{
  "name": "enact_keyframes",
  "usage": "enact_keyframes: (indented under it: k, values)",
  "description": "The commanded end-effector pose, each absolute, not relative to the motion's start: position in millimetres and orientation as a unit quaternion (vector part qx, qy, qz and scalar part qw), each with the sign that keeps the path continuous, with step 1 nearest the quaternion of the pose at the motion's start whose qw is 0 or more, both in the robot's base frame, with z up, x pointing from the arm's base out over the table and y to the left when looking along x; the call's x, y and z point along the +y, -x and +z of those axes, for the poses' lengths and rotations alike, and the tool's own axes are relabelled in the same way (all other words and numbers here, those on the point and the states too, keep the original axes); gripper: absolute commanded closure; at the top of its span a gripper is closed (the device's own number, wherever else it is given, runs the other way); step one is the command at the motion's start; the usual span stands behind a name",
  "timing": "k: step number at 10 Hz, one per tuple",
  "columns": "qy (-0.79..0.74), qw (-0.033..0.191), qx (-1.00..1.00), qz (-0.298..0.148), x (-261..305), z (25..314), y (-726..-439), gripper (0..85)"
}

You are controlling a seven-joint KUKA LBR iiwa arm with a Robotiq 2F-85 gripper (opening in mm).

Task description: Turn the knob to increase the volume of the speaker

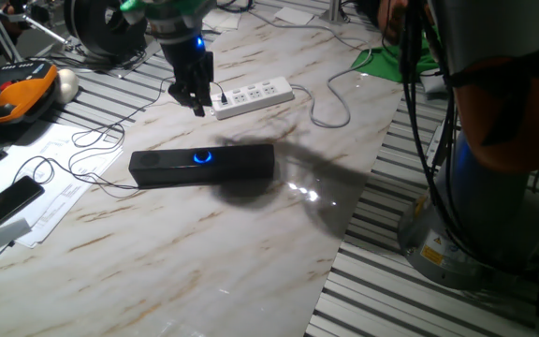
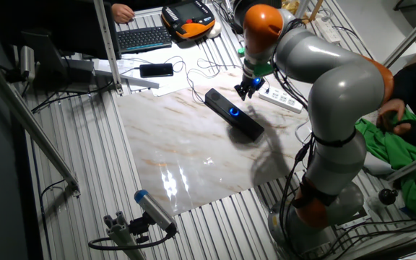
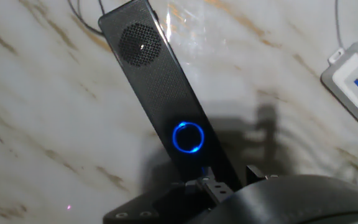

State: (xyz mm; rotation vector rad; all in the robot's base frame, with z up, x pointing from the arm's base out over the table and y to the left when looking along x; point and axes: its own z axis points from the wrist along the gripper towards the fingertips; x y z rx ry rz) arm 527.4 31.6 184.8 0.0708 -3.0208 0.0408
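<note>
Count on my marble table

Around one long black rectangular speaker I count one glowing blue-ringed knob, one white plastic power strip, one flat black phone, one two-finger gripper.

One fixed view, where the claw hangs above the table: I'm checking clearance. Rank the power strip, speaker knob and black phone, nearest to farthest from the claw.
1. Power strip, just right of the claw.
2. Knob, below it, mid-speaker.
3. Black phone, far left on papers.

White pwr strip, black phone, kbd, marble tabletop, green cloth
</note>
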Motion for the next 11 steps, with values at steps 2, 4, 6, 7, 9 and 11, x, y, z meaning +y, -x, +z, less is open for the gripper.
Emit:
enact_keyframes:
  k: [2, 4, 6, 7, 9, 11]
  values:
    - [-0.049, 0.062, -0.997, 0.021, 32.3, 182.0, -528.8, 51.0]
    - [-0.085, 0.067, -0.994, 0.026, 33.5, 172.6, -531.1, 51.0]
    - [-0.113, 0.07, -0.991, 0.025, 33.8, 165.9, -533.0, 51.0]
    - [-0.125, 0.07, -0.989, 0.027, 34.0, 164.3, -532.6, 51.0]
    - [-0.1, 0.067, -0.992, 0.022, 35.5, 159.5, -529.4, 51.0]
    - [-0.044, 0.066, -0.997, 0.018, 36.5, 154.9, -525.7, 51.0]
